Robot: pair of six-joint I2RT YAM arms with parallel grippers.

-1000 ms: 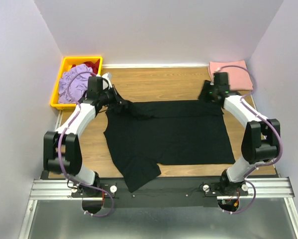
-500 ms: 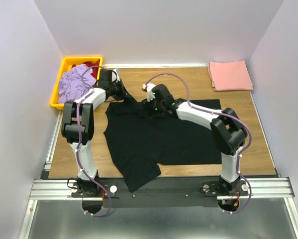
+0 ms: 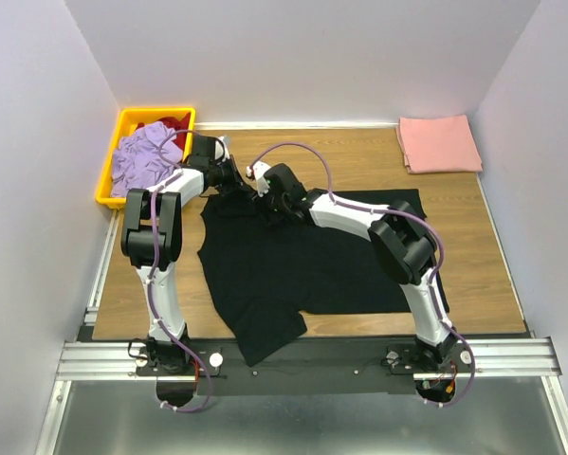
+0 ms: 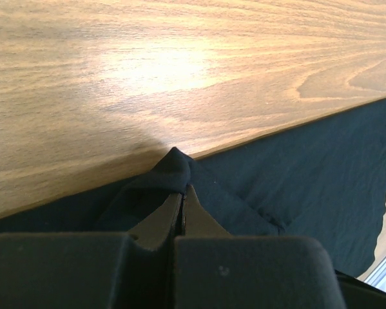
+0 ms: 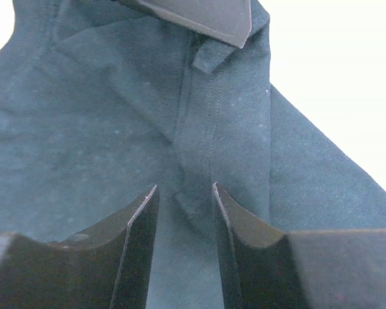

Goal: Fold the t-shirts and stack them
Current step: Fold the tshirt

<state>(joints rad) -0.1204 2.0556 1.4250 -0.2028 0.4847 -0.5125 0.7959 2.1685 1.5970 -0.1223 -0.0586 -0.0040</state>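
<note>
The black t-shirt lies spread on the wooden table, one sleeve hanging toward the front edge. My left gripper is shut on a pinched fold of its back left corner, seen in the left wrist view with black cloth bunched at the tips. My right gripper reaches across to just beside the left one. It is open, its jaws either side of a seam ridge of the black shirt in the right wrist view. The salmon-pink t-shirt lies folded at the back right.
A yellow bin at the back left holds a lavender garment and a red one. Grey walls enclose the table on three sides. The left gripper's finger shows at the top of the right wrist view.
My right arm has swung from the back right corner across the shirt to beside the left gripper. My left gripper has shifted slightly back and right, still holding the cloth.
</note>
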